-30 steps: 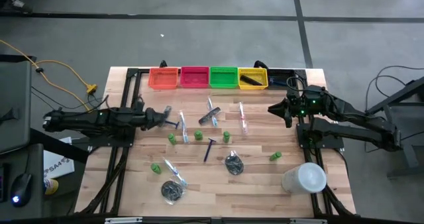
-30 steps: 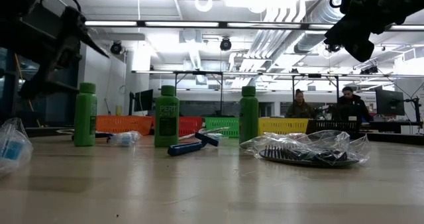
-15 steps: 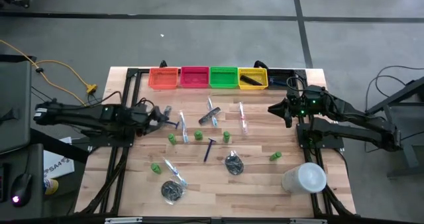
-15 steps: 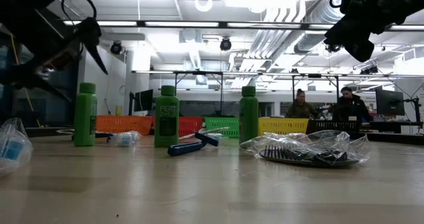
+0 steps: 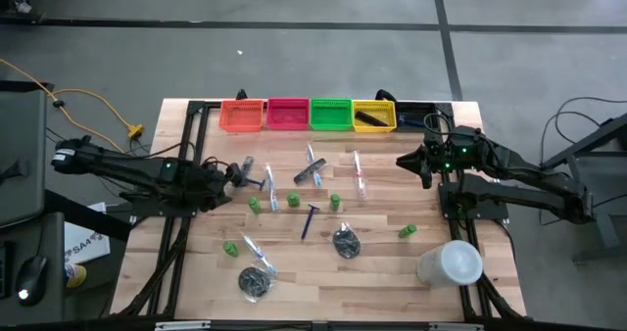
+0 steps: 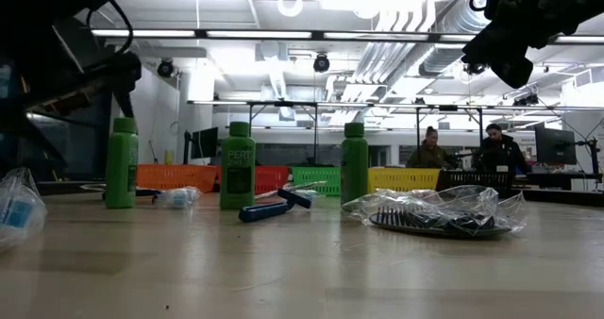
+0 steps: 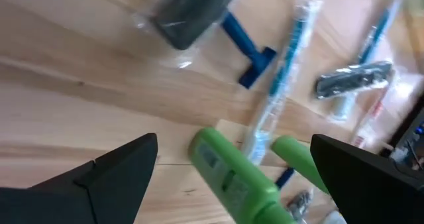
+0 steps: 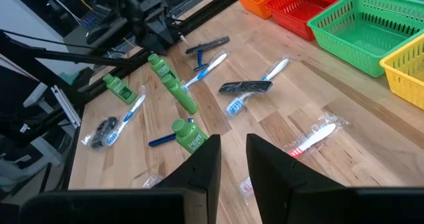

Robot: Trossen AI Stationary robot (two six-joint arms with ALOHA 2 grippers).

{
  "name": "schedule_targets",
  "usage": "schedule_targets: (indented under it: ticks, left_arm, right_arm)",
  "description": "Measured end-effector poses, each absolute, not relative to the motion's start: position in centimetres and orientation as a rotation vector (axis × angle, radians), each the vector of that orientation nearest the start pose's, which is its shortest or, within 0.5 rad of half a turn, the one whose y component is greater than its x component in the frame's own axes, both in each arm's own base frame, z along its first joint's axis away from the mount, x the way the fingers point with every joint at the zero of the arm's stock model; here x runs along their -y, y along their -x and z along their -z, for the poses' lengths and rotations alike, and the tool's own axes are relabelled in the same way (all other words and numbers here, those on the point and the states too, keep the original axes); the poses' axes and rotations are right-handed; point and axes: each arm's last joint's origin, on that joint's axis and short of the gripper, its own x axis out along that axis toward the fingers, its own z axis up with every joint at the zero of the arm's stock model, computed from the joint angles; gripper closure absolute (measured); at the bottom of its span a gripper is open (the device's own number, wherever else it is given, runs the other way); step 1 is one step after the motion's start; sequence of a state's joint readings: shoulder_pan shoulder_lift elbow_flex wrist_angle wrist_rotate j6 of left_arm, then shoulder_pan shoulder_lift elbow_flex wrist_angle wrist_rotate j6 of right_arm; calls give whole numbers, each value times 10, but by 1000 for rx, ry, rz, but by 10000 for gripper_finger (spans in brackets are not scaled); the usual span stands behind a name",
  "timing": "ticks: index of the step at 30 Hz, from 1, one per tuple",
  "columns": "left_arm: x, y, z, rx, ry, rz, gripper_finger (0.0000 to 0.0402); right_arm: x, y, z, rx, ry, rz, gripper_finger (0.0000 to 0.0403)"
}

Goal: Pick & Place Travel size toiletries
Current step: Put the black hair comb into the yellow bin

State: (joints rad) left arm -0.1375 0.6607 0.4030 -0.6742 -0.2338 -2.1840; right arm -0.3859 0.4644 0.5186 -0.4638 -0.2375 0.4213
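Green bottles stand on their bases on the table (image 5: pixel 254 206) (image 5: pixel 293 202) (image 5: pixel 335 202); two more stand nearer (image 5: pixel 230 248) (image 5: pixel 408 231). Blue razors (image 5: pixel 312 218) (image 5: pixel 257 182), wrapped toothbrushes (image 5: pixel 271 189) (image 5: pixel 358 174), a grey comb (image 5: pixel 312 169) and dark bundles (image 5: pixel 345 241) (image 5: pixel 255 282) lie flat. My left gripper (image 5: pixel 230 177) hovers open just left of the leftmost farther bottle; in its wrist view the bottle (image 7: pixel 232 177) shows between the spread fingers (image 7: pixel 233 141), untouched. My right gripper (image 5: pixel 407 162) waits nearly closed at the right side (image 8: pixel 233 159).
Orange (image 5: pixel 243 115), red (image 5: pixel 287 114), green (image 5: pixel 331 114) and yellow (image 5: pixel 374 116) bins line the far edge; the yellow one holds a dark item. A large white cylinder (image 5: pixel 451 264) stands at the near right. Bare wood lies near the front edge. People sit far behind (image 6: pixel 429 149).
My left gripper has drawn back a little toward the table's left and near edges and tipped downward toward the leftmost farther green bottle, staying open. The right arm and the items on the table have kept still.
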Motion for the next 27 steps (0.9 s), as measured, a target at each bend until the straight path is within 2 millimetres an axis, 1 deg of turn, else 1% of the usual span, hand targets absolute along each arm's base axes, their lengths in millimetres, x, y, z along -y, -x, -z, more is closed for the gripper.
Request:
schedule_targets:
  ticks: [4, 9, 17, 27]
  left_arm:
    - [17, -116, -181, -411, 1855, -1049, 5]
    - [22, -115, -180, -445, 1853, -1034, 5]
    - [23, -116, -179, -437, 1864, -1020, 5]
    - [22, -114, -177, -452, 1874, -1053, 5]
  right_arm:
    - [36, -108, -257, -355, -541, 227, 337]
    - [36, -108, -257, -355, -541, 227, 337]
    - [36, -108, -257, -355, -541, 227, 337]
    - [36, -108, -257, -355, -541, 227, 337]
